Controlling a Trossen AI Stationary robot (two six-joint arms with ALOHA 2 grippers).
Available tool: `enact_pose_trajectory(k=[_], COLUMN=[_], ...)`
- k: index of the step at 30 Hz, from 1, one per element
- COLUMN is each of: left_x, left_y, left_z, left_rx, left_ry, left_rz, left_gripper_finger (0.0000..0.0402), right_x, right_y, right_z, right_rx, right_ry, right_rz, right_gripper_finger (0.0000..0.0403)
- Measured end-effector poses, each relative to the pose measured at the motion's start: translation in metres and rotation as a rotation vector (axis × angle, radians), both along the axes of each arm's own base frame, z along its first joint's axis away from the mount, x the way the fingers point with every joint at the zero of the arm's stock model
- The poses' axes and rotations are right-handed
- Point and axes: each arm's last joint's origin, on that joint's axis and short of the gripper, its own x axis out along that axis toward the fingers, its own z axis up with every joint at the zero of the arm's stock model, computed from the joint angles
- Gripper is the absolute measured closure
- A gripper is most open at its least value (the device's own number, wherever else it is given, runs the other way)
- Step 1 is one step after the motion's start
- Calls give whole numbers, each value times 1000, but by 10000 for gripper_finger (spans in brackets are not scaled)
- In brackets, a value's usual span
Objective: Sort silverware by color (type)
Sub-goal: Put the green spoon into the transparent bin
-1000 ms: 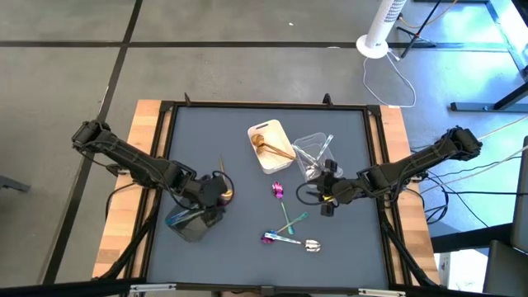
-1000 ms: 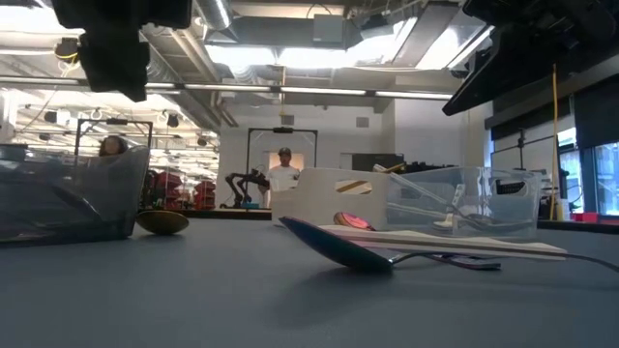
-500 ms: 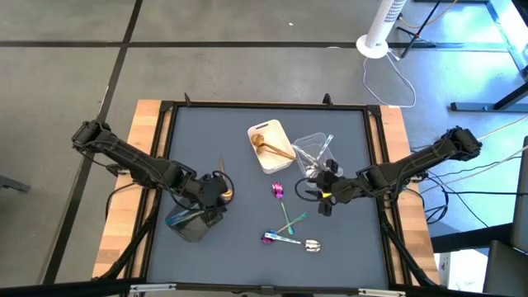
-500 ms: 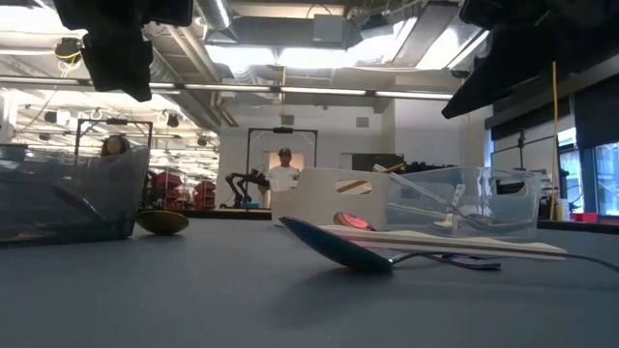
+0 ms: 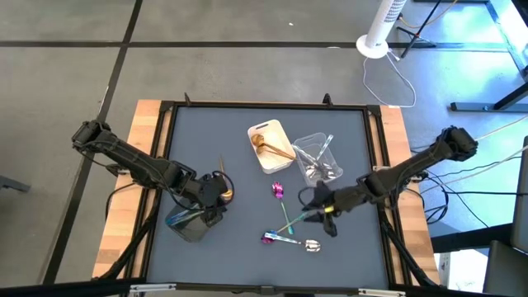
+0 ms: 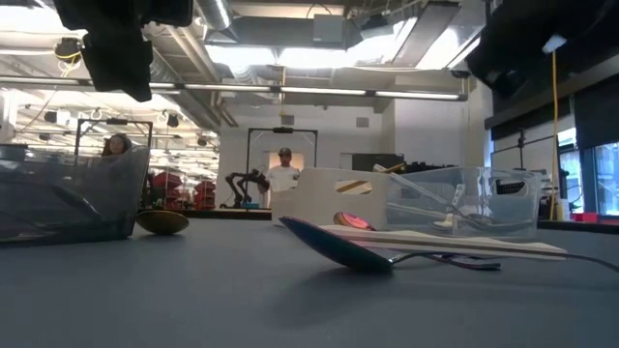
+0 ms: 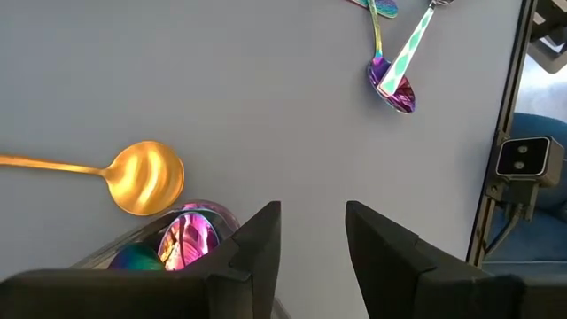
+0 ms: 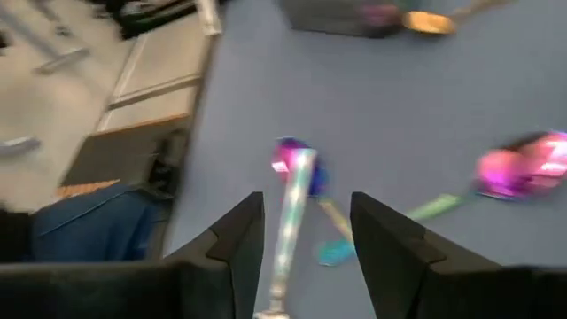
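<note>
Iridescent purple-teal spoons (image 5: 285, 221) lie scattered near the table's front. The right gripper (image 5: 320, 216) hovers over them, fingers parted and empty.

Three trays (image 5: 271, 146); two grippers (image 5: 322, 216).

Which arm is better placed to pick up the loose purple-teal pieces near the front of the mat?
The right arm, probably. Its claw hangs open directly above the iridescent purple-teal spoons, whereas the left claw is open over the dark grey tray, farther away.
</note>
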Motion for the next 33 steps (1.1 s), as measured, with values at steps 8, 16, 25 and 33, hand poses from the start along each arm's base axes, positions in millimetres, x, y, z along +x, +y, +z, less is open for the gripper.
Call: enact_pose_trajectory(k=[8,16,25,33], left_x=[1,2,2,3], left_y=[0,-1,-1,0], left_z=[1,1,2,2], left_rx=[-5,-10,-14,7], left_ry=[-12,-23,-24,-47], left_rz=[0,2,6,26], left_gripper_finger=[279,279,279,279], right_x=[-2,-11,-2,11], right_y=[42,73,105,116], right_z=[-9,-26,-53,-82], right_rx=[-23,-99,-215,-359], right_ry=[-103,-128,-114,-18], right_rz=[36,21,-14,-41], right_gripper_finger=[244,244,244,244])
